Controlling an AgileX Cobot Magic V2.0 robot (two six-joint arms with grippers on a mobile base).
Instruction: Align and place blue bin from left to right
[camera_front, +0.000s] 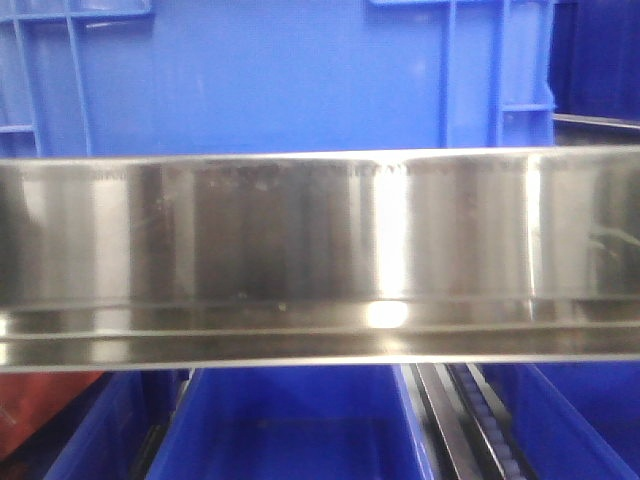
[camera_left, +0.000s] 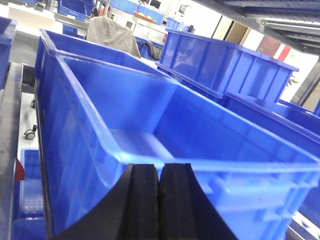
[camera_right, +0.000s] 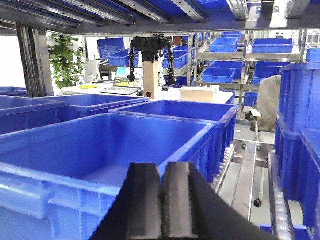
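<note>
The blue bin (camera_front: 270, 80) fills the upper part of the front-facing view, standing behind and above a wide, shiny steel rail (camera_front: 320, 255) that runs across the picture. Its facing wall is smooth, flat and bright blue, with raised rectangular rib frames at both upper corners. What is inside it cannot be seen from this side.

Below the rail, a darker blue bin (camera_front: 290, 420) is seen from above, and what shows of its inside is bare. Beside it on the right runs a roller track (camera_front: 470, 420), with another blue container (camera_front: 570, 420) beyond that.

In the left wrist view, the left end effector (camera_left: 159, 200) has its two black pads pressed together with nothing between them. Just ahead of it lies a long open crate (camera_left: 150, 125) with a bare floor. Further blue crates (camera_left: 225, 65) stand stacked to its right, and a gray office chair (camera_left: 112, 35) shows behind.

In the right wrist view, the right end effector (camera_right: 161, 200) is likewise closed, its pads meeting on nothing. A large open tub (camera_right: 100, 150) sits directly in front of it, and the visible part of its inside is bare. A second tub (camera_right: 185, 115) stands behind that one. A roller conveyor (camera_right: 245, 170) runs along the right. In the background a laptop (camera_right: 120, 82) rests on a desk (camera_right: 165, 95) next to a black two-fingered mechanical device and a cardboard box (camera_right: 197, 93), with a potted plant (camera_right: 62, 60) at the left and shelves (camera_right: 240, 60) carrying more blue bins.
</note>
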